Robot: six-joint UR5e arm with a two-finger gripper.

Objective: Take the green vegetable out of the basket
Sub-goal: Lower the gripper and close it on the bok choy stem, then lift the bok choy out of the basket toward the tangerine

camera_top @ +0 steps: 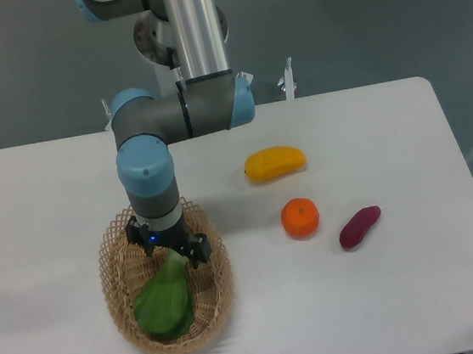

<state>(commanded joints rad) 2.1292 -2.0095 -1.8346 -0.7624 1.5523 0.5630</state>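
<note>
While the gripper (pixel 170 251) sits low over the pale stalk end of the green vegetable (pixel 164 300), which lies in the basket (pixel 112 281) with leaves toward 7 o'clock, you should centre the stalk before lifting straight up. Whether it has clamped on the stalk, I cannot tell. No readable writing shows anywhere.

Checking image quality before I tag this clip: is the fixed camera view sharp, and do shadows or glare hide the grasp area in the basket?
Fixed camera: soft and slightly blurred overall, evenly lit, no strong glare on the white table. Faint shadows lie under the fruits. The gripper itself, not shadow, covers the stalk end of the green vegetable in the basket, so finger contact cannot be read.
</note>
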